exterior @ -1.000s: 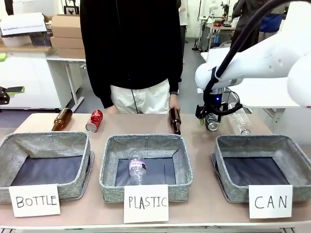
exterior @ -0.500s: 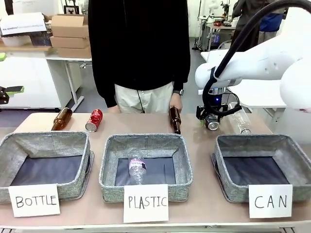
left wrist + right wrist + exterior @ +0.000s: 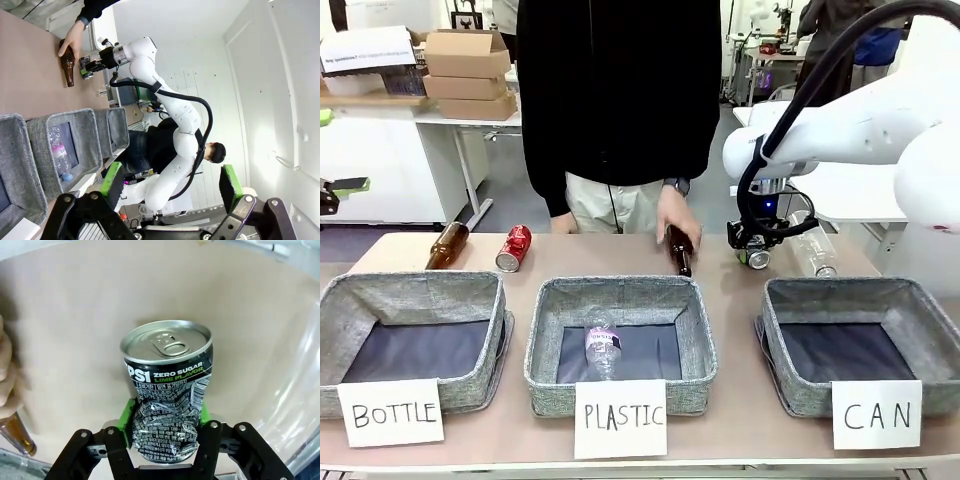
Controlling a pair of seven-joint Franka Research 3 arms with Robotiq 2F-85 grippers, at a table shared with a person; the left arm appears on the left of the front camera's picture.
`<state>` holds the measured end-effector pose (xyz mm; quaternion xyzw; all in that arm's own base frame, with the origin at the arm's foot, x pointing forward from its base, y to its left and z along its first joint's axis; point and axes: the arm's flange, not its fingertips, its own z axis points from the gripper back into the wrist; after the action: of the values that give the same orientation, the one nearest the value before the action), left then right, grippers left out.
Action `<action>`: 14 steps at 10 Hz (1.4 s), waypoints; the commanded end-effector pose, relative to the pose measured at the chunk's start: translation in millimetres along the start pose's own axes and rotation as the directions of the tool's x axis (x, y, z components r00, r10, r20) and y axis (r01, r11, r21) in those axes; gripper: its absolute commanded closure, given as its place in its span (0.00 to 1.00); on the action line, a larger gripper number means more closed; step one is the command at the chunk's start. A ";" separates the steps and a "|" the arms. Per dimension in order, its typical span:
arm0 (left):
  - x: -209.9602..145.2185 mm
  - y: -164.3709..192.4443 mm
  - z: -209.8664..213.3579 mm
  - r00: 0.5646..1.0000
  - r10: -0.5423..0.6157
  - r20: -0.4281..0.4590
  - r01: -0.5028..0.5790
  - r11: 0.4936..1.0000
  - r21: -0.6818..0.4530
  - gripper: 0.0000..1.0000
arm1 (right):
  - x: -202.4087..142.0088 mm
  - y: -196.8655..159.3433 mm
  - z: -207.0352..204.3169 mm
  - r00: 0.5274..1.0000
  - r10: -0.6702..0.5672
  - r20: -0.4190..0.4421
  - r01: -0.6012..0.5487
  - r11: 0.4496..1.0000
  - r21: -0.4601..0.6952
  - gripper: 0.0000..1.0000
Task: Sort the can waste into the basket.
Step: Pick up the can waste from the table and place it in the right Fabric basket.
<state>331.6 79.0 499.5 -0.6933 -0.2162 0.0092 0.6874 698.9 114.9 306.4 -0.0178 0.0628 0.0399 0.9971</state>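
Front view: the right claw (image 3: 753, 250) is clamped on the grey can (image 3: 757, 258), low over the table (image 3: 720, 290); whether the can is clear of the surface, I can't tell. The CAN basket (image 3: 772, 345) lies just beneath and nearer the camera than that claw. A clear plastic bottle (image 3: 813, 252) lies right beside it. On its other side, a person's hand (image 3: 672, 212) is on a brown bottle (image 3: 680, 250). The red can (image 3: 514, 248) lies well beyond that, across the table.

Left wrist view: the left claw (image 3: 170, 182) stands with its green pads wide apart and nothing between them, hanging off to the side.

Right wrist view: the pads pinch the can's lower body, where the wall is crumpled. It looks empty, so probably light, thin-walled and slick. It likely buckles under hard squeezing, so a moderate hold across the mid-body seems best.
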 end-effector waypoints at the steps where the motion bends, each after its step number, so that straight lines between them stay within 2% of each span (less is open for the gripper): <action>1: -0.8 -0.9 -1.0 1.000 -0.022 0.002 0.022 1.000 -0.020 0.00 | 7.4 -1.3 3.1 1.000 -0.022 -0.022 0.023 0.999 0.035 0.90; 4: -0.8 -0.9 -1.0 1.000 -0.022 0.002 0.022 1.000 -0.020 0.00 | 0.6 -5.0 13.2 1.000 -0.006 0.003 0.006 0.999 0.047 0.90; 5: -0.8 -0.9 -1.0 1.000 -0.022 0.002 0.022 1.000 -0.020 0.00 | -19.3 -11.5 36.8 0.998 0.012 0.056 -0.016 0.997 0.074 0.90; 6: -0.8 -0.9 -1.0 1.000 -0.022 0.002 0.022 1.000 -0.020 0.00 | -51.1 -22.9 69.1 0.994 0.051 0.098 -0.064 0.988 0.137 0.90; 8: -0.8 -0.9 -1.0 1.000 -0.022 0.002 0.022 1.000 -0.020 0.00 | -128.9 -54.7 120.4 0.978 0.204 0.035 -0.206 0.950 0.236 0.90; 9: -0.8 -0.9 -1.0 1.000 -0.022 0.002 0.022 1.000 -0.020 0.00 | -167.9 -71.4 132.5 0.958 0.278 0.073 -0.287 0.921 0.263 0.90; 12: -0.8 -0.9 -1.0 1.000 -0.022 0.002 0.022 1.000 -0.020 0.00 | -284.5 -99.2 124.6 0.860 0.506 0.071 -0.499 0.802 0.329 0.90; 14: -0.8 -0.9 -1.0 1.000 -0.022 0.002 0.022 1.000 -0.020 0.00 | -336.6 -104.0 97.7 0.824 0.542 0.163 -0.562 0.749 0.351 0.90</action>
<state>331.4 79.3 499.8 -0.6932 -0.2165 0.0090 0.6874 400.9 -10.9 458.6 0.1871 0.0767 0.3075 0.9298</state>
